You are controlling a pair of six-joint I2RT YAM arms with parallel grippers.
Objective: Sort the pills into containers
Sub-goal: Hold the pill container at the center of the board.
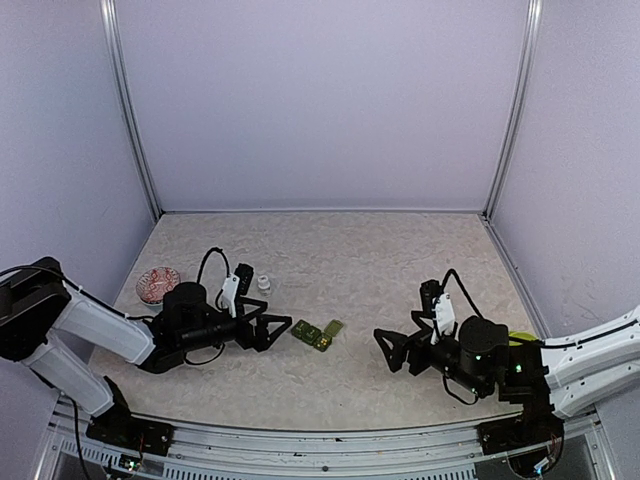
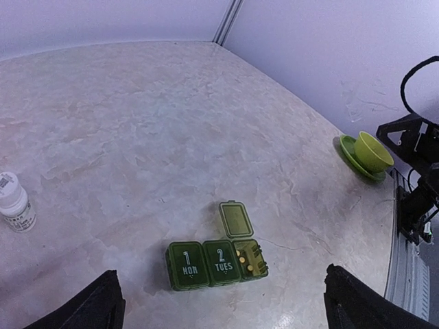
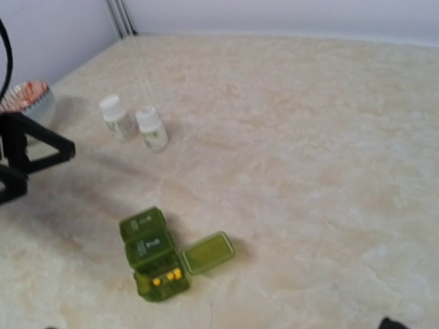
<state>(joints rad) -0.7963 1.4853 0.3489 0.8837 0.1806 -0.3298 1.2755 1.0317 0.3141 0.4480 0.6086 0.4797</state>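
Note:
A green pill organizer [image 1: 318, 335] lies on the table between my two grippers. In the left wrist view the organizer [image 2: 216, 262] has its MON and TUES lids shut. Its third compartment is open with the lid [image 2: 236, 220] flipped back and yellow pills [image 2: 245, 259] inside. The right wrist view shows the organizer [image 3: 152, 253] with the same pills [image 3: 164, 277]. My left gripper [image 1: 283, 332] is open and empty just left of the organizer. My right gripper [image 1: 385, 350] is open and empty, a short way to its right.
Two white pill bottles [image 1: 263, 284] stand behind the left gripper; they also show in the right wrist view [image 3: 151, 128]. A red-and-white patterned bowl sits at the far left. A green bowl [image 2: 370, 152] on a saucer sits at the right edge, by the right arm.

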